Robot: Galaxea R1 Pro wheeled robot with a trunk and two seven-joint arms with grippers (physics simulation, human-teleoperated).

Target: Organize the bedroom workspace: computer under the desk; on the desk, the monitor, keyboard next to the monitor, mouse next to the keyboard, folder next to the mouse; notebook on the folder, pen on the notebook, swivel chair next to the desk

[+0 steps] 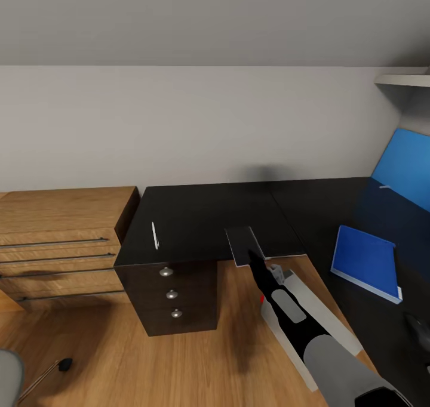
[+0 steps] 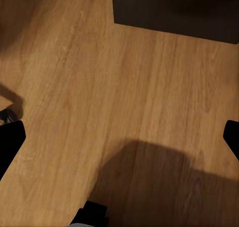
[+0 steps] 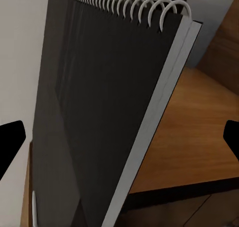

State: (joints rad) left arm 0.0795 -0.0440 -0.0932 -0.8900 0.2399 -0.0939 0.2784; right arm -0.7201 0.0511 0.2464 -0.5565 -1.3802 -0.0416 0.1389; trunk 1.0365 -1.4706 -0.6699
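Note:
The dark spiral notebook sits at the front edge of the black desk, overhanging it. My right gripper reaches it from below the edge. In the right wrist view the notebook lies between my right gripper's wide-apart fingertips. The white pen lies on the desk above the drawers. On the desk's right wing the blue folder lies flat. The silver computer stands on the floor beside my right arm. My left gripper hangs open over the wood floor.
A light wooden chest of drawers adjoins the desk's left end. The swivel chair's grey seat edge and a black caster show at the lower left. The monitor's blue screen rises at the desk's far right.

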